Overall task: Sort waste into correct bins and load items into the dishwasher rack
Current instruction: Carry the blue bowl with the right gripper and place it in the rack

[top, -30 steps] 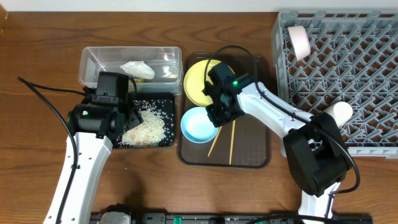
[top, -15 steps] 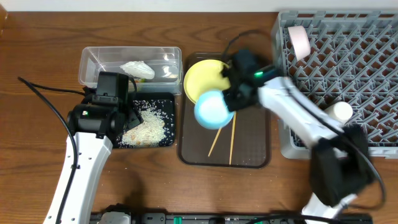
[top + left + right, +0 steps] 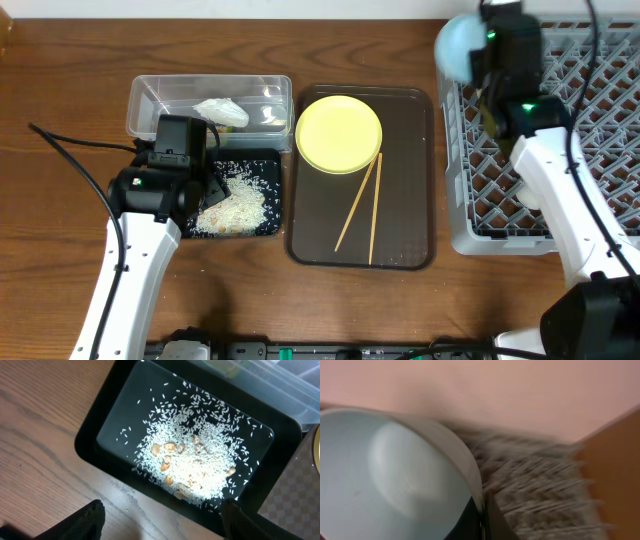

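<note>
- Grip by right gripper (image 3: 482, 515): clamped on rim of light-blue bowl (image 3: 395, 475), wall pinched between both fingers.
- Hangs tilted beside the gripper, over far left corner of dishwasher rack (image 3: 580, 150), lattice below the fingers.
- Looks rigid, smooth, likely slippery and chippable; thin rim pinch probably lets it swing, so calls for gentle lowering.
- Left gripper (image 3: 160, 522): spread wide, empty, above rice (image 3: 195, 465) in black tray-bin (image 3: 87, 450).
</note>
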{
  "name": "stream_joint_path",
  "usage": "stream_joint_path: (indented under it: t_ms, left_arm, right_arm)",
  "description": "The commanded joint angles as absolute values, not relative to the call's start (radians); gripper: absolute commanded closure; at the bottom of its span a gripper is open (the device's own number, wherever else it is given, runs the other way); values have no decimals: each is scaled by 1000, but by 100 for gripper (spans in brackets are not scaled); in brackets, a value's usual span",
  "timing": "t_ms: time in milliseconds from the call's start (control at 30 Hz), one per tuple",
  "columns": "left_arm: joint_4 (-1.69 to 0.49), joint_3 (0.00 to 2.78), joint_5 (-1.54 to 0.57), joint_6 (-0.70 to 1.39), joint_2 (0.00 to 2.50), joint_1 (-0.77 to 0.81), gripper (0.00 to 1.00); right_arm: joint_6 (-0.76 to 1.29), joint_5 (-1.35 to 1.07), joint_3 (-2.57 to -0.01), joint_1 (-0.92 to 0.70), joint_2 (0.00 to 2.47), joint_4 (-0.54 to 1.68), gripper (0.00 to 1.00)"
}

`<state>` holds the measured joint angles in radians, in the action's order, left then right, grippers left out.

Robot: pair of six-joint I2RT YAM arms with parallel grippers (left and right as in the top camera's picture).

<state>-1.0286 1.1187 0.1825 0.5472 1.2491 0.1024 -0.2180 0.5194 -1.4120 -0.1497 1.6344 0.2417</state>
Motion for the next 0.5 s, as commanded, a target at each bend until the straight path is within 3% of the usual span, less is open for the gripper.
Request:
stream_joint_path:
  t_ms: [0,233,467]
  left_arm:
    - [-1031,1115,184,556,1253,98,23]
    - [-1031,1115,183,556,1253,98,23]
    - [-1030,1115,183,556,1253,98,23]
  right_arm:
    - [-401,746,-1417,-99,1642,135,99]
    - [-576,761,-1417,-6,1711,-20,99]
    - [-586,902,-1417,47,1855,-197,99]
